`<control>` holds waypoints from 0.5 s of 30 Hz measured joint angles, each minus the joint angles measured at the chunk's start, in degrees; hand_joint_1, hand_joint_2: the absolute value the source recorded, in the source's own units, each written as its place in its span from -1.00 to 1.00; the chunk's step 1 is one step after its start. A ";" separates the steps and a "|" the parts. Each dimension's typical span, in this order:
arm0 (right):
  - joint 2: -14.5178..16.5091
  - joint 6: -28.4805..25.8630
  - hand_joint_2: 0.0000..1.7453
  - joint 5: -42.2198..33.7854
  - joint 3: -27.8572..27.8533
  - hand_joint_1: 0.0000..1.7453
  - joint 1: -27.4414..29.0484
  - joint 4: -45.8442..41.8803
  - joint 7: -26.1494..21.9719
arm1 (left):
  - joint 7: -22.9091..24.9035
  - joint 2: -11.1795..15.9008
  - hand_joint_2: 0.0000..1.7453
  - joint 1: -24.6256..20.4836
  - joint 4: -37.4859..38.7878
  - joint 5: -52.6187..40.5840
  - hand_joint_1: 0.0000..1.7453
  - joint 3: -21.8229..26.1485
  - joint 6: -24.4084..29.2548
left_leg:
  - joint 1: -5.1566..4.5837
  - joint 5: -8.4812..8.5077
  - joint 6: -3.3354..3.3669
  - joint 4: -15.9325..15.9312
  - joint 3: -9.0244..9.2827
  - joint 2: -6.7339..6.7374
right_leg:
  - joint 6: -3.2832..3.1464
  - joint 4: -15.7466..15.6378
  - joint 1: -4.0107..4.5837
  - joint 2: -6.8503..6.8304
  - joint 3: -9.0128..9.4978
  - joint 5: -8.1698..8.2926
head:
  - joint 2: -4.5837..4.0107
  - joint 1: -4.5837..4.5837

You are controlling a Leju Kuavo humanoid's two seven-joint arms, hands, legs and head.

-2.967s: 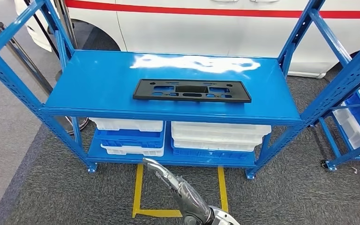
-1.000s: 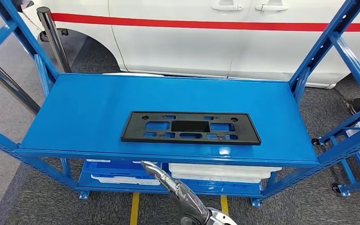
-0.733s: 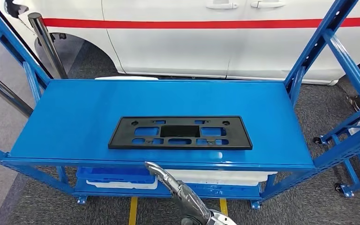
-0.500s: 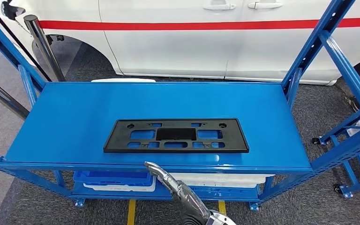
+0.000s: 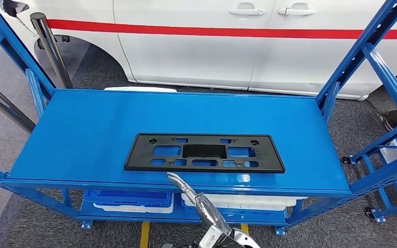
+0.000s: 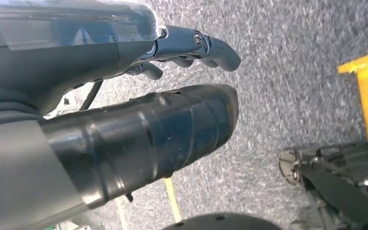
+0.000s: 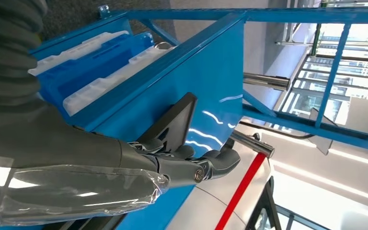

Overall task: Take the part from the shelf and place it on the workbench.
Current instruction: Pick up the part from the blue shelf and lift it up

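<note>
The part (image 5: 204, 153) is a flat black plastic plate with several cut-outs. It lies flat near the front of the blue shelf (image 5: 93, 129) top. My right hand (image 5: 194, 201) reaches up from below with straight fingers, its tip at the shelf's front edge just below the part. In the right wrist view the fingers (image 7: 206, 165) hold nothing and lie close under the part's (image 7: 177, 122) near edge; whether they touch it is unclear. My left hand (image 6: 191, 45) hangs over the grey carpet, fingers and thumb apart, empty.
A white car (image 5: 238, 46) with a red stripe stands right behind the shelf. Blue and white bins (image 5: 129, 199) fill the lower level. Blue uprights frame both ends, a metal post (image 5: 49, 46) stands at back left, and another blue rack (image 5: 393, 155) is at right.
The camera has come closer to the shelf and shifted, so the whole scene moved. My right hand has risen a little, its tip now at the shelf's front edge below the part.
</note>
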 joint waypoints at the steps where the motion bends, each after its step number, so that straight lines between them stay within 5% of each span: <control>1: 0.01 -0.03 1.00 0.04 -0.01 -1.00 -0.09 0.19 0.01 | 0.00 -0.01 -1.00 0.03 0.00 0.00 -1.00 0.01 -0.04 | -0.01 -0.14 -0.17 0.00 0.15 -0.04 | -0.09 -4.00 -0.10 -0.03 1.90 1.81 | 0.00 -0.01; 3: 0.04 -0.07 1.00 0.10 -0.02 -1.00 -0.29 0.50 0.01 | -0.01 -0.02 -1.00 0.03 0.00 -0.01 -1.00 0.01 -0.09 | -0.16 -0.31 -0.73 0.13 0.13 -0.09 | -0.41 -9.47 0.10 -0.05 4.28 3.50 | 0.00 -0.02; 7: 0.20 -1.52 1.00 1.71 -0.05 -1.00 -0.48 0.96 0.61 | -0.08 0.00 -1.00 -0.02 0.00 -0.03 -1.00 0.03 -0.13 | -0.15 -0.74 -2.09 0.32 -0.11 -0.10 | -1.52 -10.86 0.22 0.04 4.64 3.69 | 0.00 -0.03; 9: 0.49 -4.46 1.00 5.30 -0.05 -1.00 -0.85 1.34 2.13 | -0.20 0.02 -1.00 -0.05 0.00 -0.22 -1.00 0.08 -0.18 | -0.03 -3.32 -2.49 4.31 -1.78 -0.08 | -2.23 -11.40 -0.05 -0.12 4.96 3.94 | 0.00 -0.05; 12: 0.66 -11.18 1.00 14.80 0.09 -1.00 -1.67 2.75 5.83 | -0.28 0.03 -1.00 0.00 0.00 -0.59 -1.00 0.28 -0.33 | 0.06 -7.70 -2.88 14.84 -6.69 -0.06 | -2.60 -11.35 0.12 -0.29 5.01 3.88 | 0.00 -0.04; 13: 0.66 -13.54 1.00 18.61 0.26 -1.00 -1.96 3.42 7.38 | -0.28 0.03 -1.00 0.03 0.00 -0.76 -1.00 0.37 -0.36 | 0.09 -7.57 -2.98 16.16 -7.40 -0.06 | -2.64 -11.26 0.15 -0.30 5.02 3.82 | 0.00 -0.04; 15: 0.66 -17.63 1.00 25.96 0.78 -1.00 -2.67 4.93 10.58 | -0.29 0.09 -1.00 0.02 0.00 -1.20 -1.00 0.67 -0.40 | 0.20 -4.21 -3.04 12.05 -5.63 -0.04 | -2.56 -10.94 0.13 -0.19 5.09 3.60 | 0.00 -0.04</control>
